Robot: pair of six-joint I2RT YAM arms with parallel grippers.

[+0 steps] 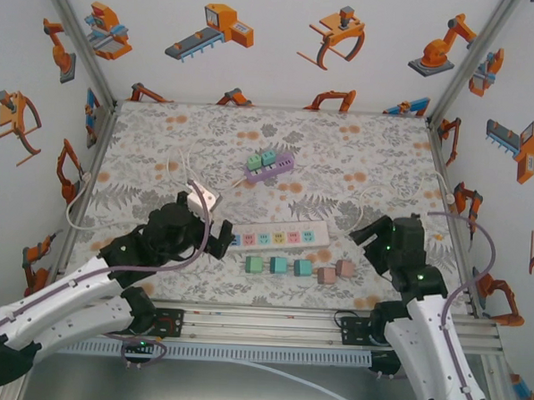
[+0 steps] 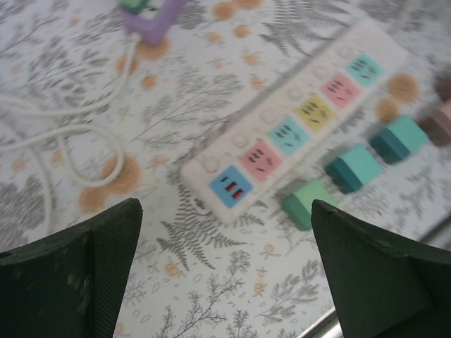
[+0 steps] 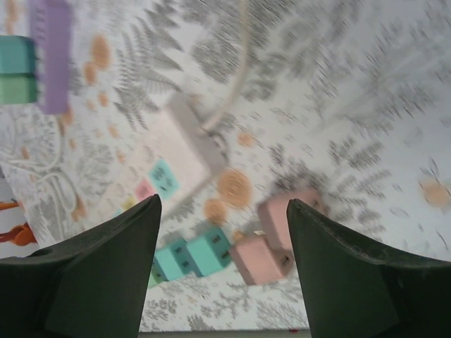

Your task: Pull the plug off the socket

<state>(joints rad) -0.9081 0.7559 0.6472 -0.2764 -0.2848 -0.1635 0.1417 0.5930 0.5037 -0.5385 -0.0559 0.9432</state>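
Five loose plugs are laid in a row on the table, just before the white socket strip, between the two pairs of fingers. The pink plugs are seen just beyond the right fingers, which are partly parted and hold nothing. The left fingers are spread wide and empty, near the strip's blue end. A purple strip bearing two plugs lies farther beyond.

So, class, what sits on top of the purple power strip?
Two plugs sit side by side on the purple power strip: a green plug and a teal plug. Their prongs and the sockets under them are covered, so cannot be seen.
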